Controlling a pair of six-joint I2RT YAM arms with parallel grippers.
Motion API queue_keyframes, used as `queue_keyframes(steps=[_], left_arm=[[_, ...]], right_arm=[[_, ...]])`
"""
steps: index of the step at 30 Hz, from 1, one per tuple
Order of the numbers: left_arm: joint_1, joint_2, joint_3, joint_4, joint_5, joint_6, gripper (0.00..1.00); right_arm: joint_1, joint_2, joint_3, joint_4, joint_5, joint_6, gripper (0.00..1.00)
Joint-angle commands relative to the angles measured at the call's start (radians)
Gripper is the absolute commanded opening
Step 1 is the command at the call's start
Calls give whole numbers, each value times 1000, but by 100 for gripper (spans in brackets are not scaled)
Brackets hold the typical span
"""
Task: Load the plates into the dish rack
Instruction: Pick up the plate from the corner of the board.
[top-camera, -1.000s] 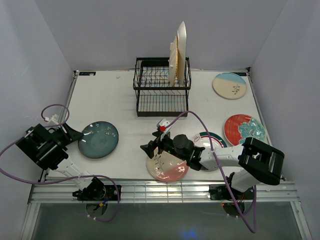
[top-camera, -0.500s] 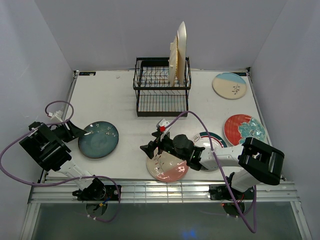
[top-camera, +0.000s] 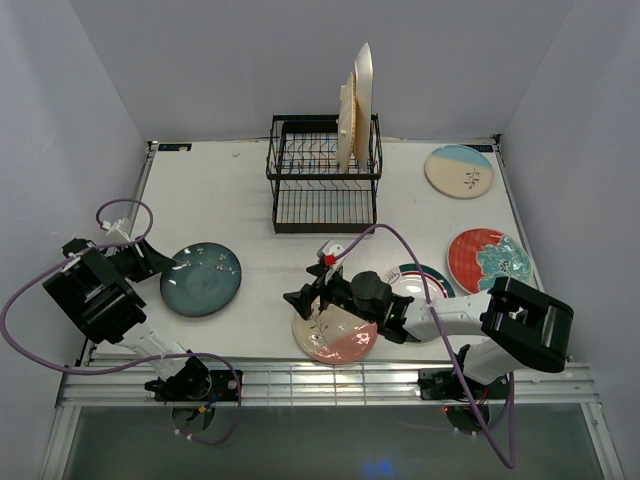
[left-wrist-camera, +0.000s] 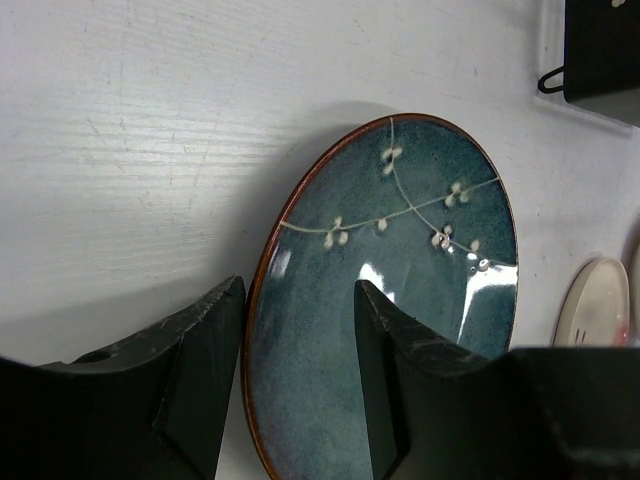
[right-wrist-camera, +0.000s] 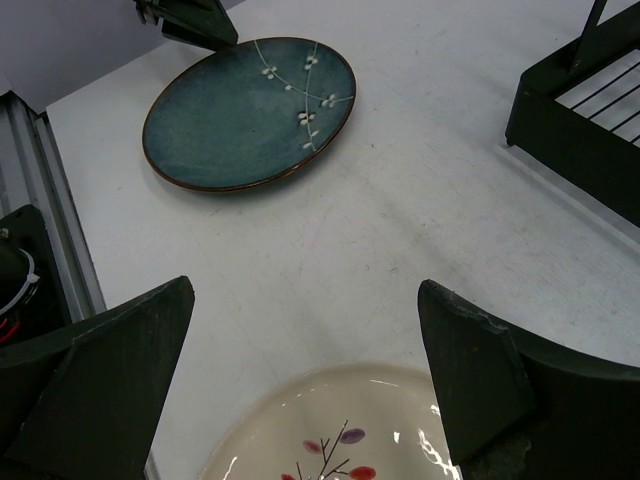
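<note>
Seemingly, left end effector (left-wrist-camera: 300, 300) astride plate (left-wrist-camera: 420, 250)

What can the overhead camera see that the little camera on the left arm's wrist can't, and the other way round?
Only the overhead view shows two plates standing upright in the dish rack, the red floral plate lying flat, and the right gripper. Only the left wrist view shows the left gripper open, its fingers straddling the rim of the dark teal plate. Both views show that teal plate.
</note>
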Motion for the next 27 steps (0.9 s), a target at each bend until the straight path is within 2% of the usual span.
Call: queue_keyframes(steps=[1, 8, 12, 16, 22, 27], left_arm=[[-4, -28, -3, 6, 31, -4, 57], [-41, -16, 4, 4, 8, 0, 46], [-44, -10, 11, 27, 3, -18, 46], [-44, -13, 33, 118, -81, -89, 53], [-44, 2, 99, 139, -161, -119, 63], [-52, -83, 91, 144, -179, -129, 75]], right_arm=[[4, -51, -32, 92, -5, -6, 98], [4, -66, -41, 92, -3, -7, 98], [4, -61, -37, 93, -9, -6, 98], [4, -60, -38, 92, -6, -7, 98], [6, -77, -49, 84, 1, -13, 98], [15, -95, 5, -96, 47, -56, 98]])
